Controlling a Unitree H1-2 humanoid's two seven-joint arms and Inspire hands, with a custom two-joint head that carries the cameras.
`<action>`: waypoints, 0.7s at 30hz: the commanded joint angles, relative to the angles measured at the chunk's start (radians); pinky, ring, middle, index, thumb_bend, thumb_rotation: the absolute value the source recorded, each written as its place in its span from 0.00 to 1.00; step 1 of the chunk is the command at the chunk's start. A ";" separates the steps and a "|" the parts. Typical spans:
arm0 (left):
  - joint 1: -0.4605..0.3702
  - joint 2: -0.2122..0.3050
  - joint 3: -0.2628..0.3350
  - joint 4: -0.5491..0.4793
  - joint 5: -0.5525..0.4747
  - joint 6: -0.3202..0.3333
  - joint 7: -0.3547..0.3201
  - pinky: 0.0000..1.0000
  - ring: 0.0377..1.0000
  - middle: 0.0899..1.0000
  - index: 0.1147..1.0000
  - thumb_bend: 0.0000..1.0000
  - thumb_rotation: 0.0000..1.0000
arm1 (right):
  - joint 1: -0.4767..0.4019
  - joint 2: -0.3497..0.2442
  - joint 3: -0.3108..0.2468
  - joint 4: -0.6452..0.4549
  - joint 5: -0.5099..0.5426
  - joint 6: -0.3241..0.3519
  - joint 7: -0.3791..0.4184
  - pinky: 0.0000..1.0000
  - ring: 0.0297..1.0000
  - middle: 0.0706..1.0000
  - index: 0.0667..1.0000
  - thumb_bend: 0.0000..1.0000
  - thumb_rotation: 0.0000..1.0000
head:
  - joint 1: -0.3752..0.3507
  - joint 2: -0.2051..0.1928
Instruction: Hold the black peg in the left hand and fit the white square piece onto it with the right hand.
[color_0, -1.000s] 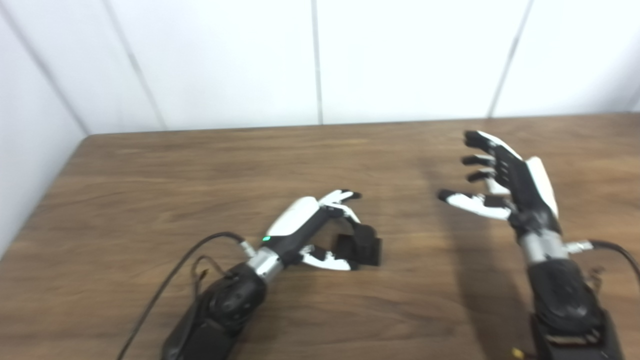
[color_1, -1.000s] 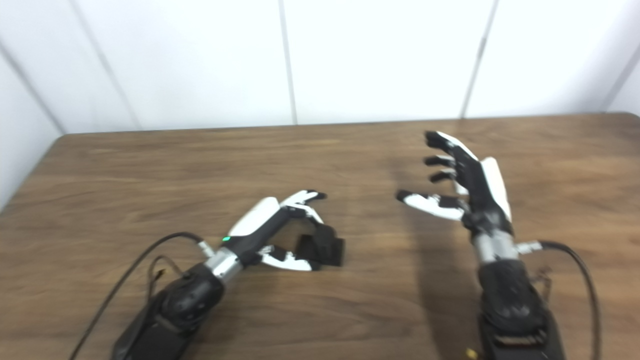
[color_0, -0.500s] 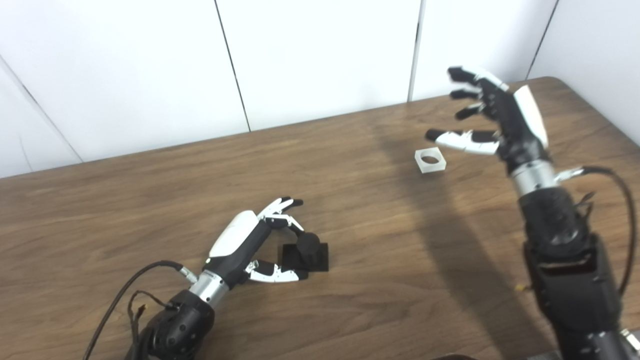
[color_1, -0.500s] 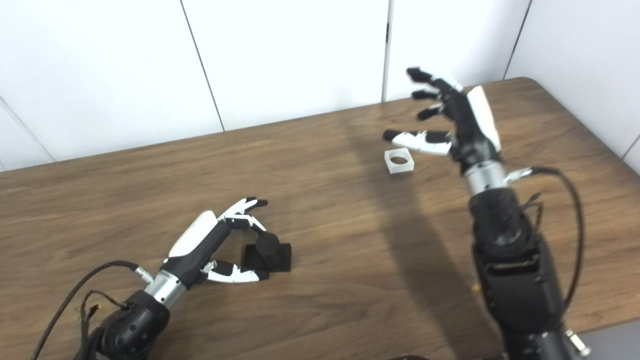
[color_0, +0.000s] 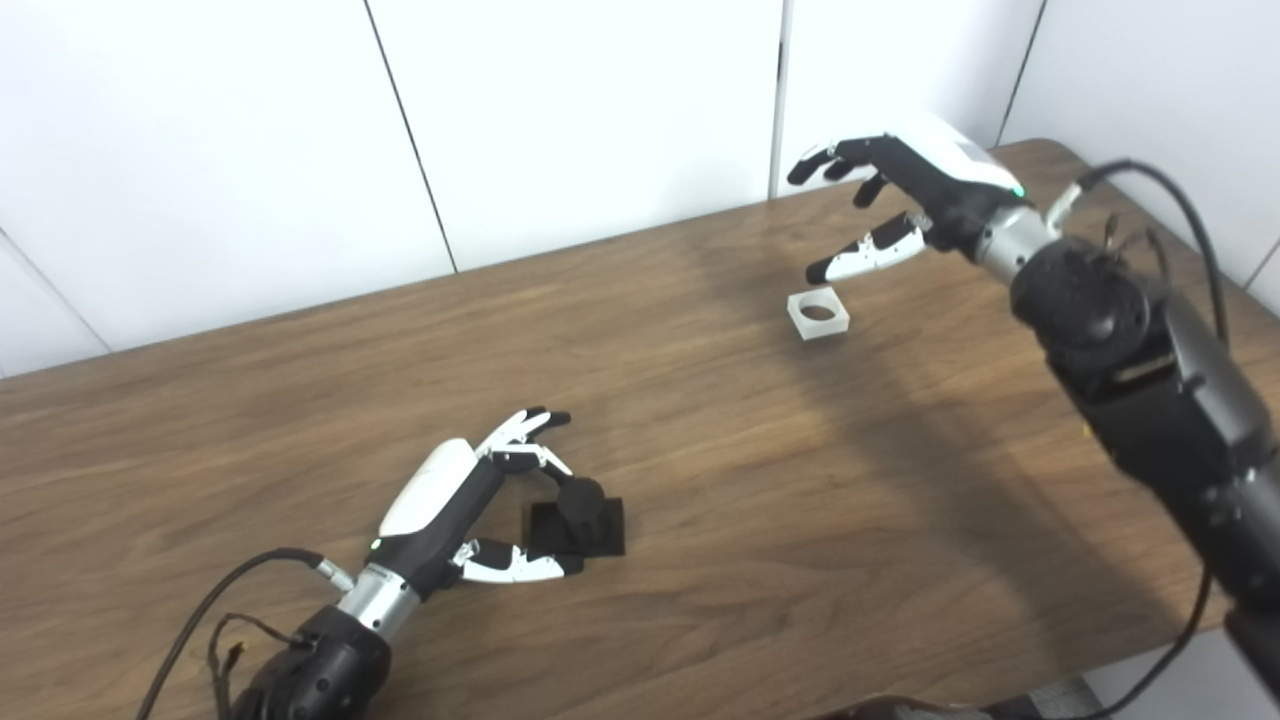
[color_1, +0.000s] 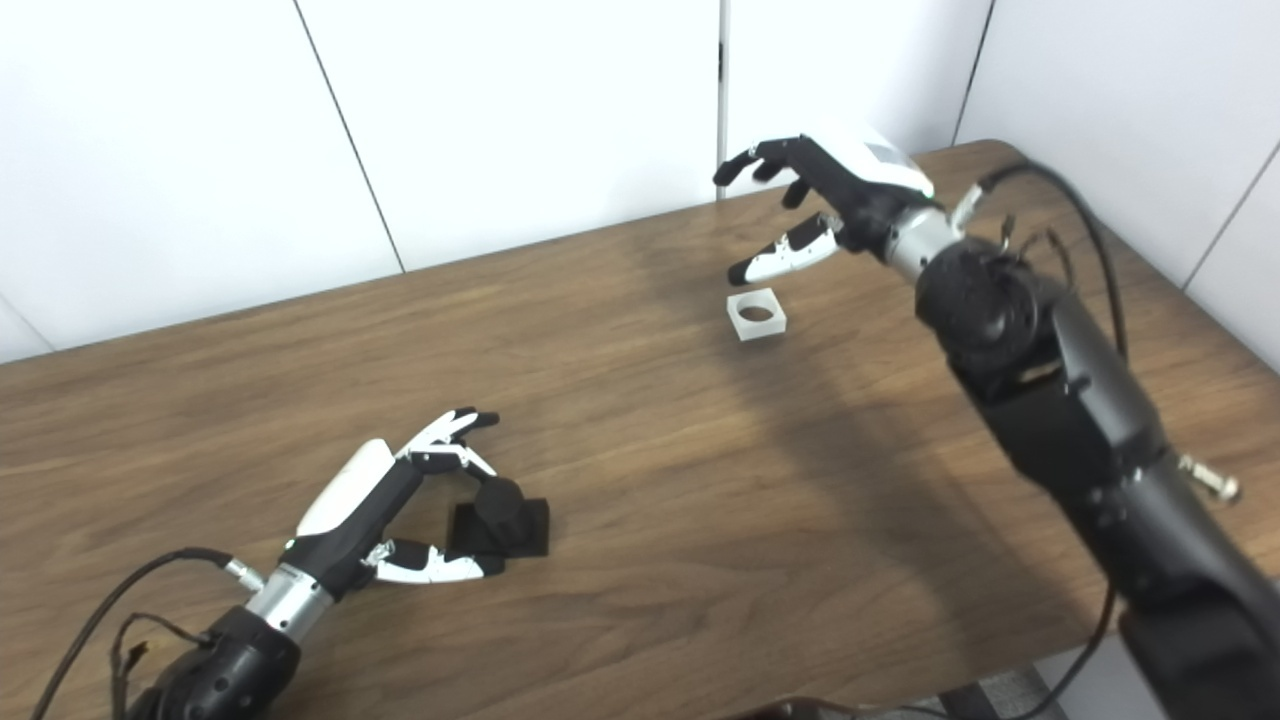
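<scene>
We see right hand (color_0: 915, 195) spread, empty, white square piece (color_0: 818, 313) at its 7 o'clock, apart, left hand (color_0: 470, 510) seemingly cupping black peg (color_0: 580, 515), grip unclear

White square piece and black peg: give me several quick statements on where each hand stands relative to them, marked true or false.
1. The white square piece lies flat on the table. True.
2. The right hand grips the white square piece. False: it hovers above it, fingers apart, holding nothing.
3. The black peg stands on the table beside the left hand. True.
4. The white square piece sits on the black peg. False: they lie far apart.
5. The left hand has lifted the peg clear of the table. False: its base rests on the wood.
</scene>
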 joint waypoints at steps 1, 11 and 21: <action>0.013 0.019 -0.005 0.018 0.011 0.001 -0.033 0.84 0.98 0.92 0.43 0.52 0.08 | -0.085 -0.047 0.026 0.027 -0.038 -0.026 0.049 0.64 0.83 0.87 0.70 0.78 0.22 | 0.008 0.003; 0.010 0.017 0.000 0.030 0.017 -0.002 -0.037 0.85 0.97 0.92 0.43 0.52 0.08 | -0.220 -0.090 0.135 0.194 -0.064 -0.062 0.227 0.92 0.99 0.96 0.78 0.91 0.24 | 0.008 -0.003; 0.008 0.012 0.006 0.031 0.017 0.001 -0.036 0.84 0.98 0.92 0.43 0.52 0.08 | -0.291 -0.091 0.210 0.300 -0.127 -0.073 0.328 1.00 1.00 0.99 0.81 0.96 0.30 | 0.020 0.000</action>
